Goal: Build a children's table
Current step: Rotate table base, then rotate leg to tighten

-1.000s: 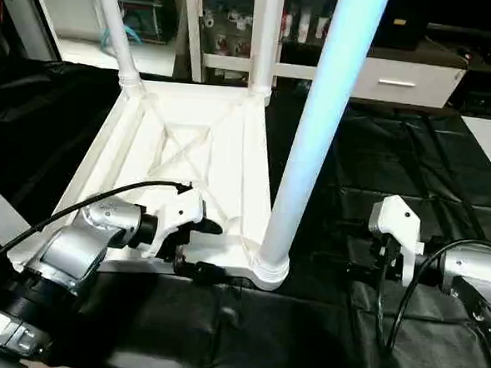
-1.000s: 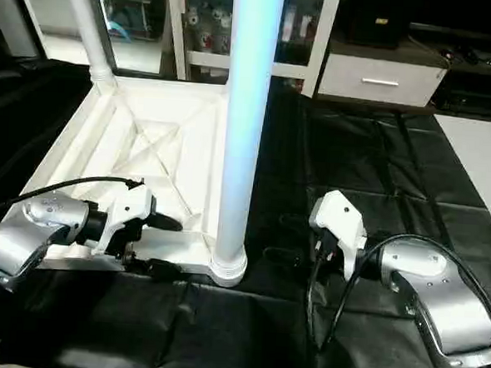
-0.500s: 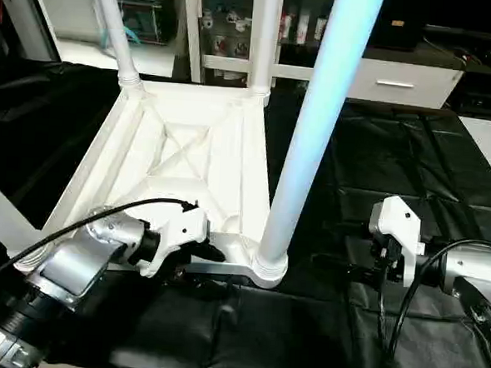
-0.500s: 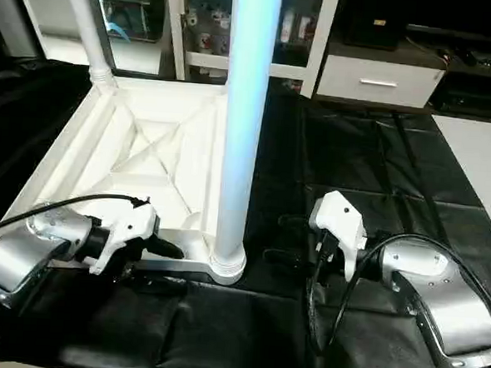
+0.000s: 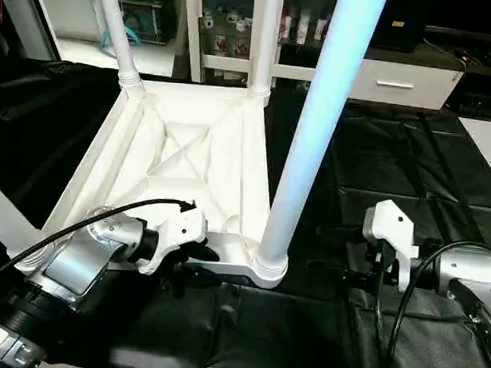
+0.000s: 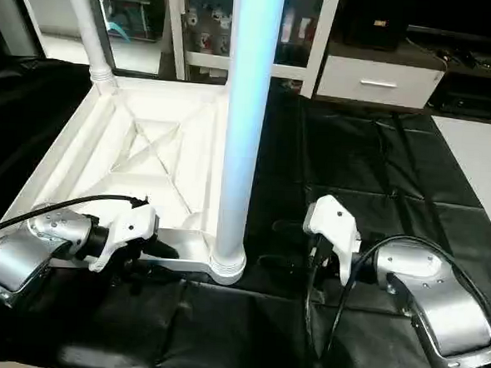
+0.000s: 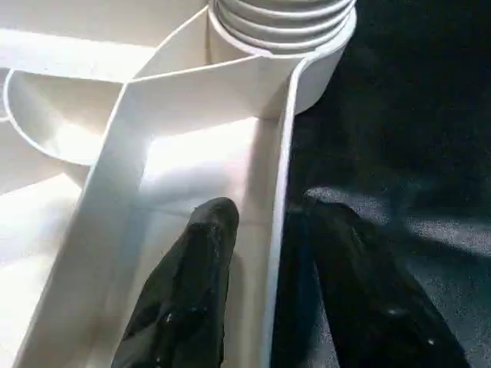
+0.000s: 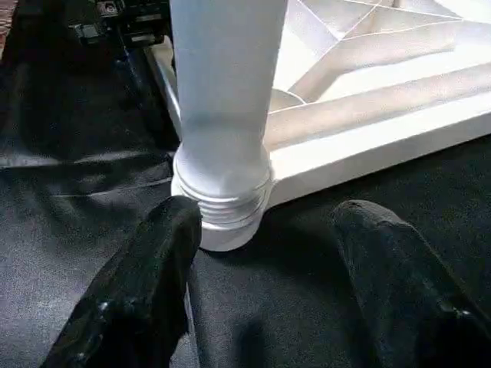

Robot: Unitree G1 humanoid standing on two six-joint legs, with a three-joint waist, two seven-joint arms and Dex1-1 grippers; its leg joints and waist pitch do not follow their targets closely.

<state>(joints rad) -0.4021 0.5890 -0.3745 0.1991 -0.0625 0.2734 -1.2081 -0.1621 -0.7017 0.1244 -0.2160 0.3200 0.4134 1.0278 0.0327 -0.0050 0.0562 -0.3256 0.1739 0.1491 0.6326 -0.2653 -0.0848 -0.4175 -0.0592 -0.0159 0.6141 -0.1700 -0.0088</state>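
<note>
White table top [image 5: 180, 159] upside down, 4 legs [image 5: 315, 130] upright.

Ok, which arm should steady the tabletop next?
Left, probably: its claw already straddles the tabletop rim beside the near leg. The right claw hovers open over the cloth, apart from the leg.

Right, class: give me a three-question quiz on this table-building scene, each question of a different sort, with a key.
1. True or false: the tabletop lies with its ribbed underside up.
2. What do the left gripper's fingers straddle? A) a leg B) the tabletop's edge wall C) a cable
3. Which gripper faces the near corner leg with open fingers, not touching it?

Key: 1 true; 2 B; 3 the right gripper.
</note>
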